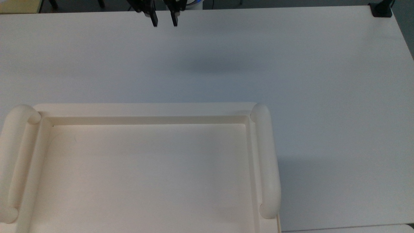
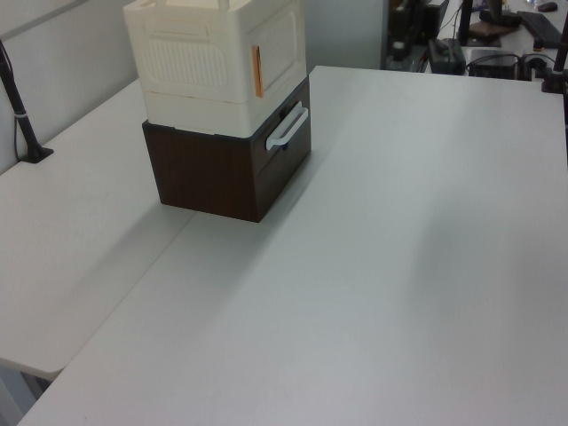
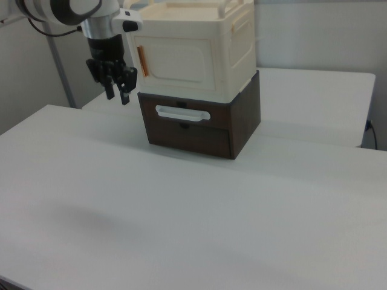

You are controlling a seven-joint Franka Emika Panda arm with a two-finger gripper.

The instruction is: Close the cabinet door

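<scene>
The cream cabinet [image 3: 230, 54] stands on a dark brown drawer unit; its recessed top and tubular rails [image 1: 265, 161] take up the top view's lower left. The cabinet door [image 3: 178, 63] lies flush in the front face, with an orange strip [image 3: 143, 62] at its edge, and the same door [image 2: 282, 49] also faces the left view's right. My gripper [image 3: 118, 96] hangs open and empty to the right view's left of the door, clear of it. In the top view my gripper [image 1: 165, 21] sits at the upper edge, fingers apart, far from the cabinet rim [image 1: 145, 110].
The brown drawer unit [image 2: 222, 173] has a white handle [image 3: 181, 113]. The white table [image 1: 307, 97] stretches wide around the cabinet. A black clamp [image 1: 381, 9] sits at the top view's upper right corner and a black post [image 2: 22, 115] at the left view's left.
</scene>
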